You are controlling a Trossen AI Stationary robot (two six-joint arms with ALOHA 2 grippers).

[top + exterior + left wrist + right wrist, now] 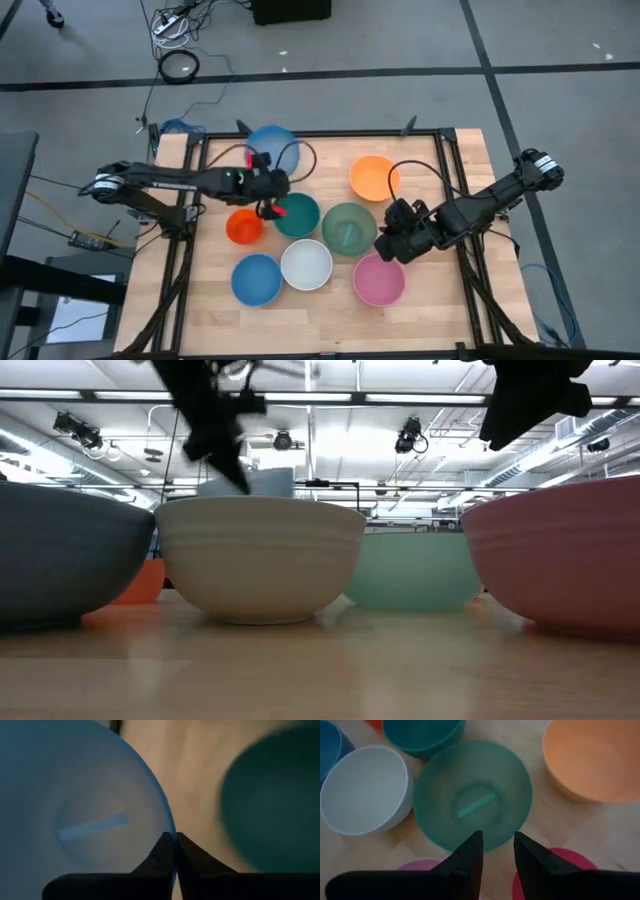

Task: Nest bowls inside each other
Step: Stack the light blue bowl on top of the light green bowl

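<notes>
The light blue bowl is at the far middle of the table, and my left gripper is shut on its rim. In the left wrist view the bowl fills one side and the teal bowl the other. Spread over the table are the teal, red-orange, blue, white, grey-green, pink and orange bowls, each on its base. My right gripper hangs open over the grey-green bowl's right rim, touching nothing. My left gripper pinches the light blue bowl's rim on the side toward the teal bowl, one finger inside the bowl and one outside. The fingers slant down from the table's left. The white bowl hides the bowl's underside in the low view.
The bowls stand close together in the middle of the wooden table. A small red thing sits on my left gripper's finger. A black frame runs along the table's sides. Bare wood lies along the near edge.
</notes>
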